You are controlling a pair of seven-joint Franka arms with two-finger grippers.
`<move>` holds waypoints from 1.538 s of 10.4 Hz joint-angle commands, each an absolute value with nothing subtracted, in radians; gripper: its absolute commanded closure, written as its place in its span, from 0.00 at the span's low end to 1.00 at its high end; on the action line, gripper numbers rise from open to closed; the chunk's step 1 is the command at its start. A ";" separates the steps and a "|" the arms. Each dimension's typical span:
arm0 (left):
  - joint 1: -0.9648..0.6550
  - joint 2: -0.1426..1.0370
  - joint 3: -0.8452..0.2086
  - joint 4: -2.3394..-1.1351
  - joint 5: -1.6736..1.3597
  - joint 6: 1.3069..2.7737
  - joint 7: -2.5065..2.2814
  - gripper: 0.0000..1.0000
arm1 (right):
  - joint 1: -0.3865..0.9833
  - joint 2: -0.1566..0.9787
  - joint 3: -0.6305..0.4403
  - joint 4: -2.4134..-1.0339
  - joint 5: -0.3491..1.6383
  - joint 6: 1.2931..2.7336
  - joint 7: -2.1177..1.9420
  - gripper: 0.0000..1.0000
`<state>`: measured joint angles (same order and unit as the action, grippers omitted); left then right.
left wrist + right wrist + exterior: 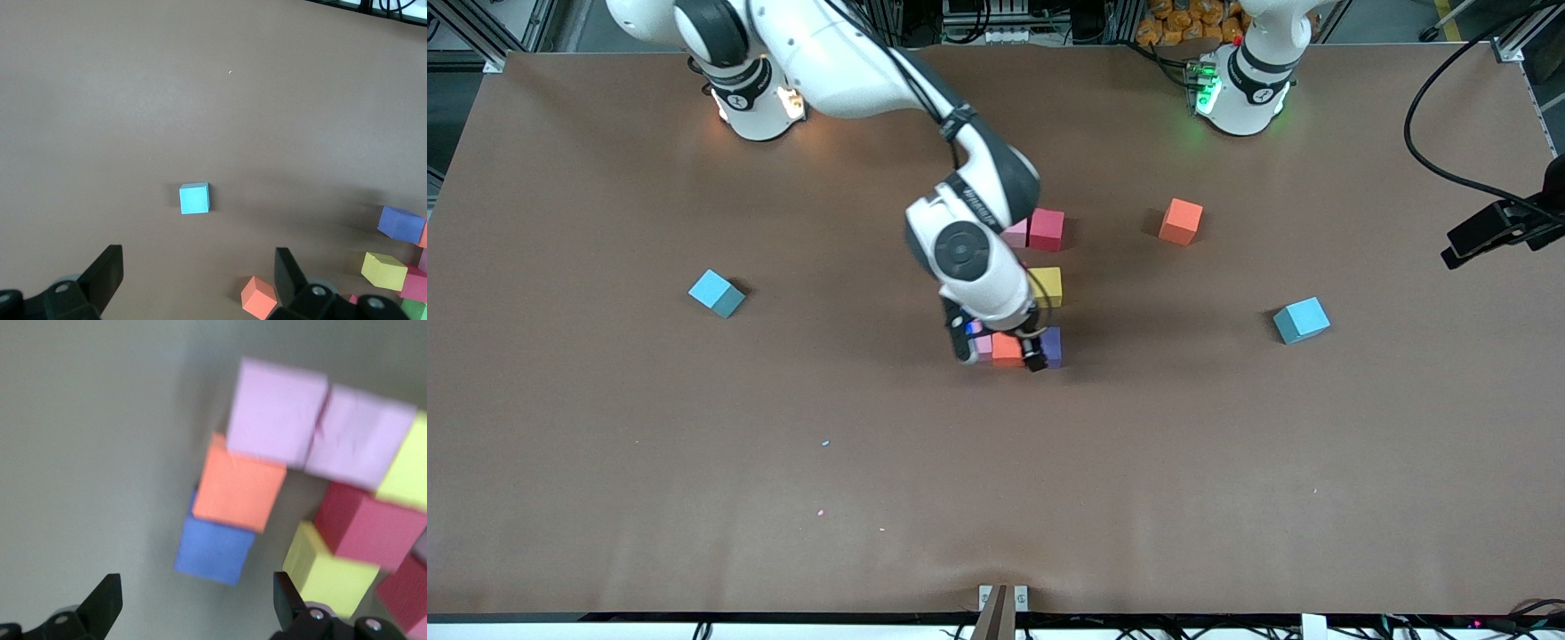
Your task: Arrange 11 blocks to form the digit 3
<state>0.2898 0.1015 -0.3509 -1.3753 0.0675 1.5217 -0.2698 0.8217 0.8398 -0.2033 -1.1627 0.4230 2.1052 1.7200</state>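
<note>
The blocks form a cluster at the table's middle, partly hidden by my right arm. A dark red block [1047, 228] and a pink one [1016, 233] lie farthest from the front camera, with a yellow block [1047, 286] nearer. Nearest stand pink [983, 345], orange [1007, 348] and purple [1052, 345] blocks in a row. My right gripper [1000, 353] hangs open over this row, with nothing between its fingers [290, 603]. The right wrist view shows the purple [213, 550], orange [238, 483] and pink [277, 410] blocks. One orange-red block [1181, 220] lies apart, toward the left arm's end. My left gripper [199, 280] is open and empty, waiting high above the table.
Two light-blue cubes lie loose, one [716, 292] toward the right arm's end and one [1301, 319] toward the left arm's end. The left wrist view shows a light-blue cube [194, 198] and the orange-red block [259, 297]. My black left gripper [1503, 227] overhangs the left arm's end.
</note>
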 commanded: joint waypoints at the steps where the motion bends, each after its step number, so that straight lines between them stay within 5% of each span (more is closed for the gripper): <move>1: 0.308 0.080 -0.353 -1.404 0.049 1.516 -0.255 0.00 | 0.728 0.677 -0.163 -1.342 0.349 2.070 1.472 0.00; 5: 0.296 0.086 -0.351 -1.408 0.046 1.514 -0.244 0.00 | 0.461 0.556 -0.111 -1.391 0.226 1.881 1.003 0.00; 7: 0.227 0.069 -0.293 -1.428 0.048 1.516 -0.242 0.00 | 0.277 0.480 0.003 -1.436 0.134 1.833 0.788 0.00; 12: 0.060 -0.006 -0.091 -1.535 -0.021 1.572 -0.176 0.00 | 0.109 0.280 0.008 -1.571 0.097 1.781 0.178 0.00; 16: 0.061 -0.017 -0.089 -1.562 -0.009 1.582 -0.169 0.00 | 0.015 0.071 -0.012 -1.710 0.057 1.770 -0.136 0.00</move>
